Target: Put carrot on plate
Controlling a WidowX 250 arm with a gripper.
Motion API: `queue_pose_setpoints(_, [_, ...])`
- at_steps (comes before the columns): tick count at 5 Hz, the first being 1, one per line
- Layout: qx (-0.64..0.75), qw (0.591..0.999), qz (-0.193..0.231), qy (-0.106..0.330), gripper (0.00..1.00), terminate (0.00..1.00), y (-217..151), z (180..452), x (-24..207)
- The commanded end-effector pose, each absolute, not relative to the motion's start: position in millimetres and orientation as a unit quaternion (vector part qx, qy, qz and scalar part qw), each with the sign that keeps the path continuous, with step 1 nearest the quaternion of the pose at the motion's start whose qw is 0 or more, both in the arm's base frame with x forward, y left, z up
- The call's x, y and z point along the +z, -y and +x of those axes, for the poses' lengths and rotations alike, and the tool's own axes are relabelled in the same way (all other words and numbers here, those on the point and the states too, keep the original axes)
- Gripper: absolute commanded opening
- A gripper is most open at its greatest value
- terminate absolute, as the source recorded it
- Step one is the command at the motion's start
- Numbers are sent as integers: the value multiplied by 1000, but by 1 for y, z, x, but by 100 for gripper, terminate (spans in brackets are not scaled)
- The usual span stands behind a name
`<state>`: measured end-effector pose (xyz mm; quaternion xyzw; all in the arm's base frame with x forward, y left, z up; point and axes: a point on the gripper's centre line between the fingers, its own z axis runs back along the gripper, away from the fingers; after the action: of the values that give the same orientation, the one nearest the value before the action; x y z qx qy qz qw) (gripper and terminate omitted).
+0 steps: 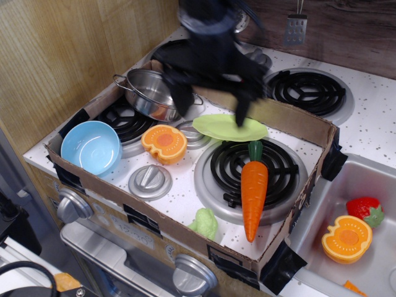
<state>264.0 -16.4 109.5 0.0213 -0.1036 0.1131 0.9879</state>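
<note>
The orange carrot [253, 193] with a dark green stem lies on the front right burner, tip toward the front. The light lime-green plate [229, 128] sits just behind its stem end, partly tilted over the burner edge. My gripper [211, 105] is blurred by motion, above the back edge of the plate and well behind the carrot. Its two dark fingers [182, 99] hang apart and hold nothing.
A cardboard wall [291, 120] boxes in the stove top. A steel pot [150, 93] stands at the back left, a light-blue bowl [91, 147] front left, an orange halved pumpkin toy [164, 142] between them. The sink [365, 204] at right holds toy food.
</note>
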Motion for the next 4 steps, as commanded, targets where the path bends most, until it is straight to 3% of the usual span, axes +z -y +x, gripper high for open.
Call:
queue_pose_setpoints(1, [144, 983, -9, 114, 100, 0, 49, 275, 85])
queue_pose_setpoints(4, [130, 984, 1, 121, 100, 0, 40, 291, 50])
